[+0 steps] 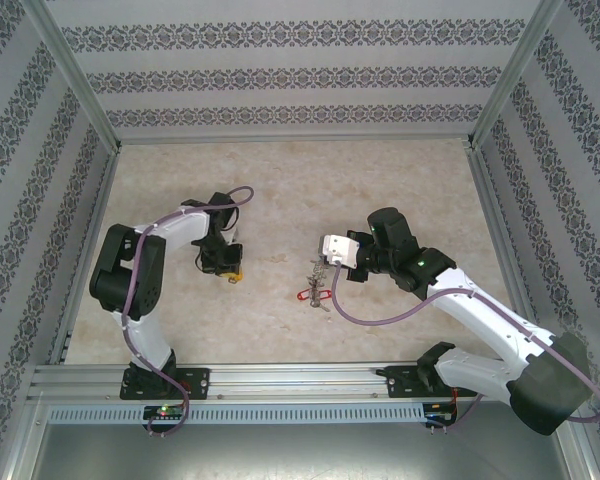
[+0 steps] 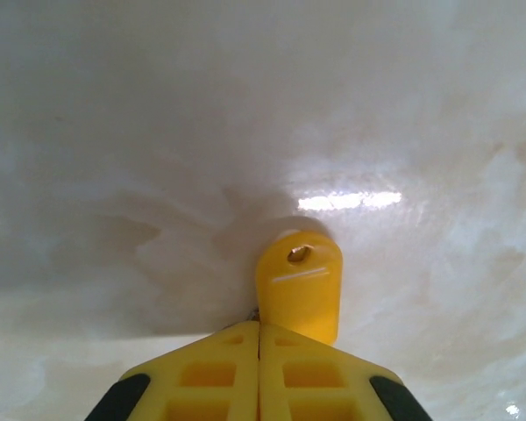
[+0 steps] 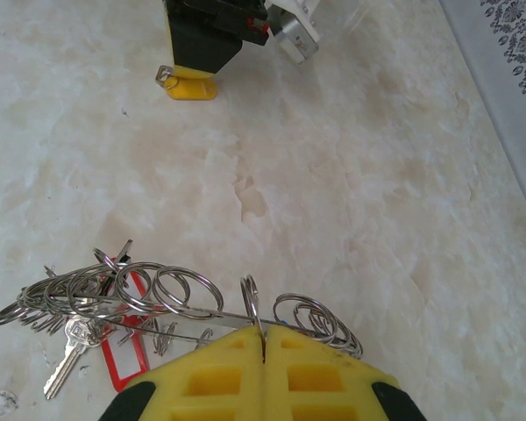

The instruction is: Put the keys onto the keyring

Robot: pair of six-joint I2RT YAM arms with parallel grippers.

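A key with a yellow head [image 2: 298, 285] sticks out past my left gripper [image 2: 259, 326], whose yellow fingers are pressed together on it, a bit of metal showing at their seam. This happens low over the table at centre left, where my left gripper [image 1: 227, 268] stands with the key [image 1: 236, 276]. My right gripper [image 3: 263, 331] is shut on a small split ring standing upright on the keyring [image 3: 158, 307], a thin grey wire loop strung with several rings, a silver key [image 3: 66, 355] and a red tag [image 3: 127, 351]. The keyring [image 1: 318, 283] hangs from my right gripper above the middle of the table.
The pale marbled tabletop [image 1: 280, 180] has patterned walls on three sides and a metal rail along the near edge. From the right wrist, the left gripper [image 3: 193, 70] and its yellow key [image 3: 193, 86] stand a short way beyond the keyring.
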